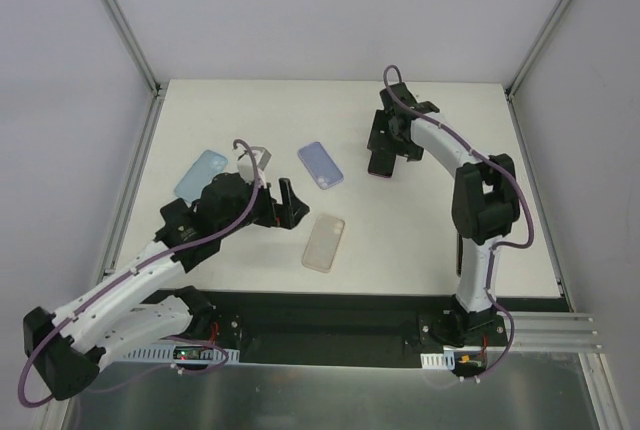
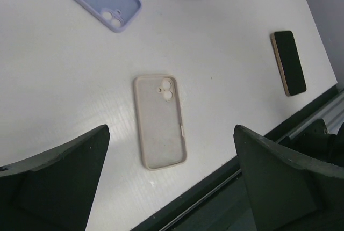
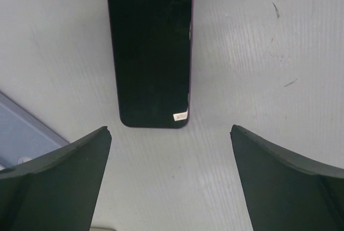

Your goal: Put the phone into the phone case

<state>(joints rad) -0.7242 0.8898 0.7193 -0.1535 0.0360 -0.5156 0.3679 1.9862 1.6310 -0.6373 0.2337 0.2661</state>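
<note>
- The white table (image 1: 400, 240) carries three open cases and the phones, all lying flat and apart from one another.
- The left gripper (image 1: 284, 205) hangs well above the table with its jaws spread wide and holding nothing. Its wrist view looks down on the beige soft rubbery phone case (image 2: 159, 122), which lies hollow side up.
- The right gripper (image 1: 387, 150) is above the far side of the table, its jaws also spread and empty.
- The black slab phone with a magenta rim (image 3: 153, 48) lies screen up just ahead of those jaws, not yet between them.
  - It looks rigid, smooth and fairly dense, with slippery glass.
  - Flat on the table it offers no underside, so the likely hold is across its two long edges near the middle.
- The lavender phone case (image 1: 320, 164) lies just beside that phone, and the light blue phone case (image 1: 200, 175) is far to the left. Which case fits cannot be told.
- Any case will likely flex and slide under pressure, so bracing it would help.
- A tan-rimmed black phone (image 2: 288, 63) lies near the table's front edge.
</note>
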